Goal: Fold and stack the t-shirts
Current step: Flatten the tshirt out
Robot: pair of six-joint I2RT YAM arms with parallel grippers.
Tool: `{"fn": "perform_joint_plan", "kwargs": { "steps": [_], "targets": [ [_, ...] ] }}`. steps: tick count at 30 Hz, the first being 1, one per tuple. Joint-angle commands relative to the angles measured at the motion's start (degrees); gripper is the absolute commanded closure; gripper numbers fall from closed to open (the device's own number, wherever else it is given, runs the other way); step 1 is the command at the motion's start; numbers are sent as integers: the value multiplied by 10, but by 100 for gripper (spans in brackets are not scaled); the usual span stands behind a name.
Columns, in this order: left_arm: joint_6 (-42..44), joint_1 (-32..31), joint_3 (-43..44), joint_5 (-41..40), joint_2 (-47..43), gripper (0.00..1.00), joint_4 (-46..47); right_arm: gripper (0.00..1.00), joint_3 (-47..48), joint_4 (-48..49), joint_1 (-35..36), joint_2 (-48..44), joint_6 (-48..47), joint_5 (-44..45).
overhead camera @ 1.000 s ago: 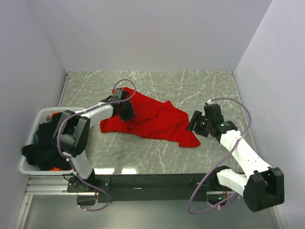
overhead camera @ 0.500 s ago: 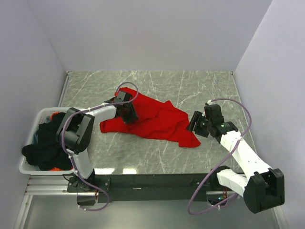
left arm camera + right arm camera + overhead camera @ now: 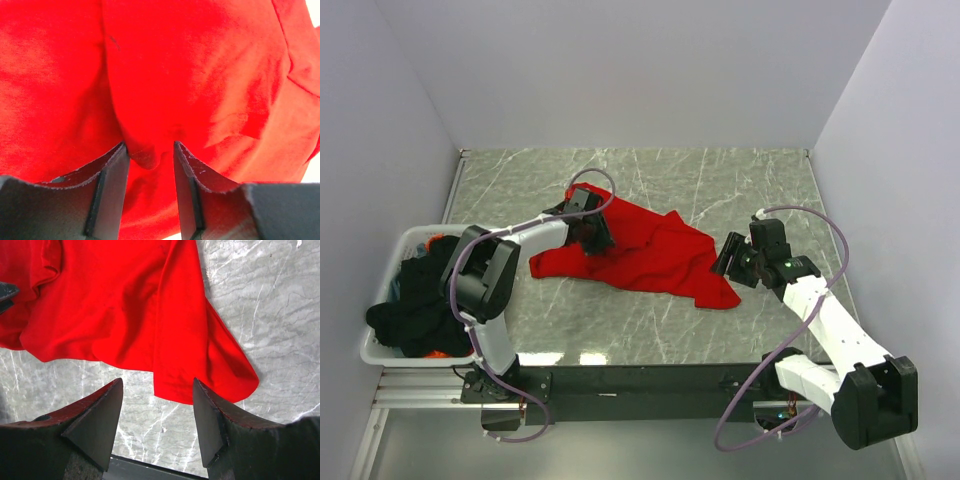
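The plain red t-shirt [image 3: 655, 258] lies crumpled on the marble table, left of centre to centre. My left gripper [image 3: 598, 238] is pressed down on its far left part. In the left wrist view the jaws [image 3: 150, 150] stand partly apart with a small raised fold of the red shirt [image 3: 200, 75] between the tips, touching the left finger. My right gripper [image 3: 725, 262] is open and empty, just above the table at the shirt's right corner. In the right wrist view [image 3: 157, 390] the red hem [image 3: 175, 385] lies just beyond the tips. Black t-shirts [image 3: 415, 300] are piled in the basket.
A white slotted basket [image 3: 408, 236] stands at the table's left edge, beside the left arm's base. Grey marble table [image 3: 740, 180] shows behind and in front of the shirt. White walls close in the back and both sides.
My left gripper has slid a little to the right over the red shirt. The right arm has barely moved.
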Motion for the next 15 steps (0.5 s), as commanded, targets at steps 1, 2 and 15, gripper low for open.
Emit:
{"fn": "perform_joint_plan", "kwargs": {
  "steps": [1, 2, 15],
  "targets": [
    [-8, -7, 18, -12, -31, 55, 3, 36, -7, 13, -3, -13, -4, 6],
    [-8, -7, 15, -12, -33, 55, 6, 36, -7, 12, -4, -11, -5, 4],
    [-63, -6, -36, -48, -55, 61, 56, 36, -17, 18, -3, -7, -4, 2]
  ]
}}
